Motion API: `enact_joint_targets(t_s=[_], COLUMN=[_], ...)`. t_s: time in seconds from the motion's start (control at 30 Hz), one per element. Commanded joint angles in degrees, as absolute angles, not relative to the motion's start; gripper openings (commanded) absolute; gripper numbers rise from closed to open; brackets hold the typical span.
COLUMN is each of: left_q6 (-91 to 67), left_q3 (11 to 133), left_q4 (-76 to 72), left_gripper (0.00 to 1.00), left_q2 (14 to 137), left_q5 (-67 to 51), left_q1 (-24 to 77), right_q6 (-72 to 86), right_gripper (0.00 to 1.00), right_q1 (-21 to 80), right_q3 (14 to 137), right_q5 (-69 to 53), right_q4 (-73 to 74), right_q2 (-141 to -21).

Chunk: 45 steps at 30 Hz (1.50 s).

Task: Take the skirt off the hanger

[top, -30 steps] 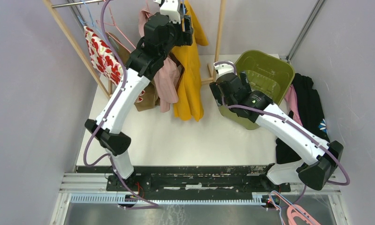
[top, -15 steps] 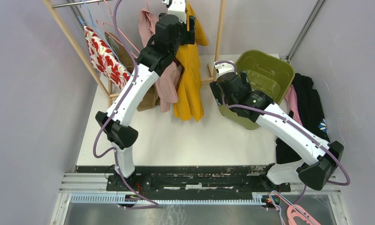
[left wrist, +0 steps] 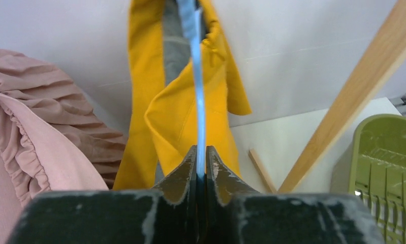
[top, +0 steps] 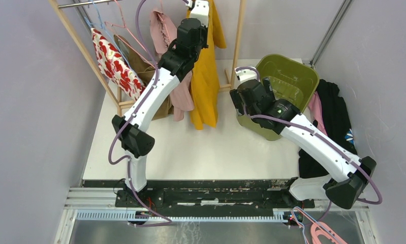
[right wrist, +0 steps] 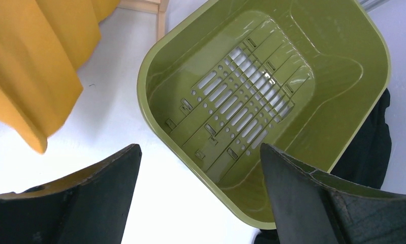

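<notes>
1. Table: white, fills the centre of the top view. My two arm bases sit at its bottom edge.
2. Wooden rack: stands along the top of the frame, with its posts at upper left and top centre.
3. Green basket: at centre right, slotted floor, nothing in it. In the right wrist view it fills the upper right. Black clothing lies just right of it.
4. Yellow skirt: hangs from the rack at top centre. Its hem reaches down toward the middle of the frame (a fold shows grey lining in the left wrist view). A pink pleated garment hangs just left of it.
5. Blue hanger: a thin strip running vertically down the centre of the left wrist view, in front of the skirt.
6. My left claw: clamped on the blue hanger, fingers pressed against both of its sides.
7. My right claw: fingers spread wide, holding nothing, above the table beside the basket's rim.
</notes>
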<state>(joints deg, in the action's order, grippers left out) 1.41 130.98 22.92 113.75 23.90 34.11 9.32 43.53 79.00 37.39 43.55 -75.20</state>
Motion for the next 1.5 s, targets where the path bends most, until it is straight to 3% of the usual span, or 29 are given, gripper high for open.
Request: enact_joint_targets(t_s=[0.0, 0.3, 0.43, 0.87, 1.47], left_q6=[6.83, 8.01, 5.76, 7.74, 7.15], left_q3=[131.39, 126.13, 118.17, 107.86, 108.47], left_q4=[15.97, 8.17, -1.66, -21.11, -32.82], left_gripper=[0.04, 0.03, 0.03, 0.03, 0.03], left_q2=[115.17, 114.46, 110.92, 102.95, 102.31], left_q5=[24.73, 22.02, 19.43, 22.53, 20.87], left_q1=[33.67, 32.53, 31.26, 30.42, 30.42], right_q6=[10.24, 10.90, 10.94, 10.46, 10.99], right_gripper=[0.93, 0.92, 0.92, 0.92, 0.92], right_q1=[43.86, 43.86, 43.77, 42.44, 41.24], right_q3=[78.74, 76.09, 74.54, 71.07, 69.52], right_q5=[37.90, 38.86, 39.32, 38.95, 36.83], right_q4=[43.27, 42.54, 41.58, 39.22, 39.19], right_q2=[-72.23, -71.55, -71.60, -72.40, -74.25])
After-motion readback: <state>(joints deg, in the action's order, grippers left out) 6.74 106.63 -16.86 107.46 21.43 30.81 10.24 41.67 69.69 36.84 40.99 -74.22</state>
